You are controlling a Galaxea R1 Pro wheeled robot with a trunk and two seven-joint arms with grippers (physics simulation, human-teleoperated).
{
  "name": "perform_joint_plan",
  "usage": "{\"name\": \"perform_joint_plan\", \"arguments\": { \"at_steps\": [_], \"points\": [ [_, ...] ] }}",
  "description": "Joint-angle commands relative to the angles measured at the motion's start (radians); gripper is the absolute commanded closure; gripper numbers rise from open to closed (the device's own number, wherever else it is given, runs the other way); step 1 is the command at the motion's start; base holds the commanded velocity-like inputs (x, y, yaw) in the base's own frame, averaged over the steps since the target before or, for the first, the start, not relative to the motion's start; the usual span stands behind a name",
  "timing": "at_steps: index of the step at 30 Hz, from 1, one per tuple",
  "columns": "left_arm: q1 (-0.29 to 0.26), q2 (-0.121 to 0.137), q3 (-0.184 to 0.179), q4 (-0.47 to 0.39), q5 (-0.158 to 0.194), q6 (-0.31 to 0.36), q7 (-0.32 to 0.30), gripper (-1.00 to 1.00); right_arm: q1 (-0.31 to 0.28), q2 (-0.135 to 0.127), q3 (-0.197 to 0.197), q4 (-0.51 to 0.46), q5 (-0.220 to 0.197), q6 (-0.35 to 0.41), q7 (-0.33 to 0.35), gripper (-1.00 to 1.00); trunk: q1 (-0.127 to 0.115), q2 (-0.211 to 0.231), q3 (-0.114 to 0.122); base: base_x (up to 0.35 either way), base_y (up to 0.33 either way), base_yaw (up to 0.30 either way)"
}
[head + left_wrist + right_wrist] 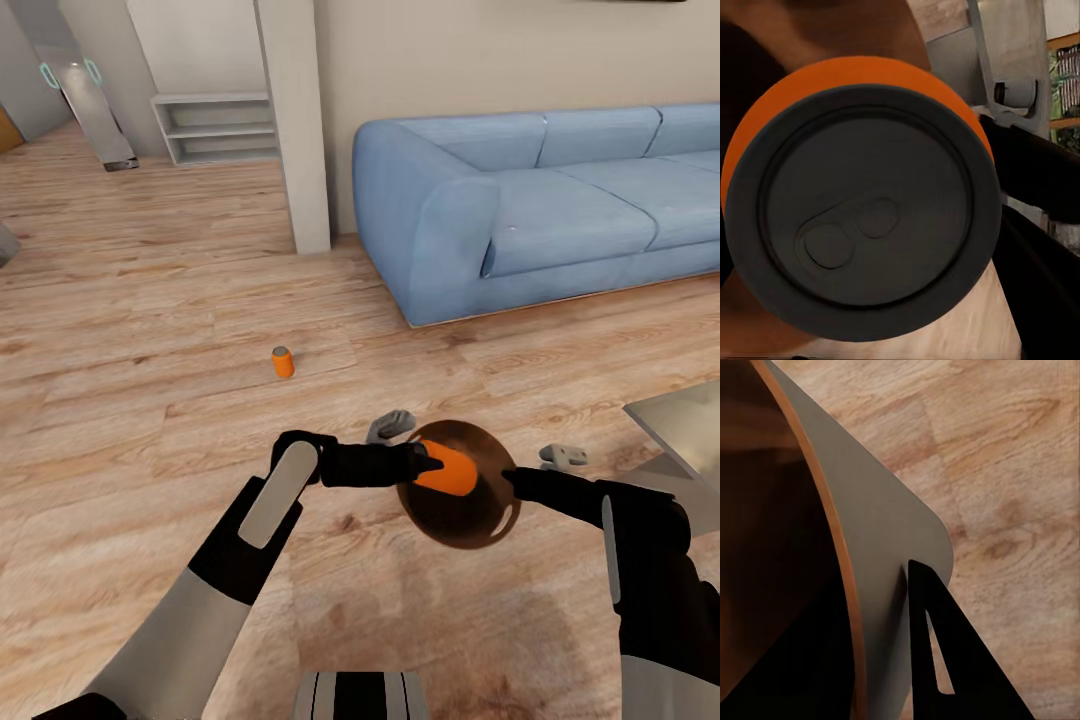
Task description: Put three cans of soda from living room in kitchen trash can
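Cans: two, orange, grey-topped. One (283,361) stood on the floor (120,420); one (447,468) lay over the brown bin (470,525), in left fingers (428,461). Right fingers (512,484) clamped the bin's rim.

A: Up close, an orange soda can (862,206) faces the camera end-on, its dark grey top with the pull tab plain to see.

B: And behind it?

A: Glossy brown, the trash can (855,30), curving around it. A black arm (1035,169) crosses beside the can, with pale wood floor (979,326) under it.
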Motion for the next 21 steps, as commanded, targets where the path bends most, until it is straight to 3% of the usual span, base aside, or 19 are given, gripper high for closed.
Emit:
{"name": "perform_joint_plan", "arguments": {
  "at_steps": [1, 6, 9, 12, 15, 19, 20, 21],
  "points": [
    [-0.002, 0.0, -0.006, 0.0, 0.014, -0.001, 0.024, 1.0, 0.0, 0.0, 0.001, 0.0, -0.027, 0.008, 0.004, 1.0, 0.0, 0.0, 0.0, 0.0, 0.0, 0.0],
    [-0.007, 0.0, -0.065, -0.001, 0.033, -0.002, 0.115, 1.0, 0.0, 0.0, 0.001, 0.0, -0.027, 0.01, 0.004, 1.0, 0.0, 0.0, 0.0, 0.0, 0.0, 0.0],
    [-0.017, 0.0, -0.083, -0.002, 0.049, -0.024, 0.197, 1.0, 0.0, 0.0, 0.001, 0.0, -0.027, 0.01, 0.004, 1.0, 0.0, 0.0, 0.0, 0.0, 0.0, 0.0],
    [-0.027, 0.0, -0.104, -0.001, 0.084, -0.038, 0.247, 1.0, 0.0, 0.0, 0.001, 0.0, -0.027, 0.01, 0.004, 1.0, 0.0, 0.0, 0.0, 0.0, 0.0, 0.0],
    [-0.03, 0.0, -0.142, 0.0, 0.102, -0.056, 0.294, 1.0, 0.0, -0.001, 0.001, -0.001, -0.027, 0.01, 0.004, 1.0, 0.0, 0.0, 0.0, 0.0, 0.0, 0.0],
    [-0.041, 0.0, -0.164, 0.0, 0.123, -0.078, 0.328, 1.0, 0.0, -0.001, 0.001, -0.001, -0.027, 0.01, 0.004, 1.0, 0.0, 0.0, 0.0, 0.0, 0.0, 0.0],
    [-0.044, 0.0, -0.166, 0.0, 0.13, -0.081, 0.333, -1.0, 0.0, -0.001, 0.001, -0.001, -0.027, 0.01, 0.004, 1.0, 0.0, 0.0, 0.0, 0.0, 0.0, 0.0],
    [-0.047, 0.0, -0.169, 0.0, 0.137, -0.083, 0.341, -1.0, 0.0, -0.001, 0.001, -0.001, -0.027, 0.01, 0.004, 1.0, 0.0, 0.0, 0.0, 0.0, 0.0, 0.0]
  ]
}}
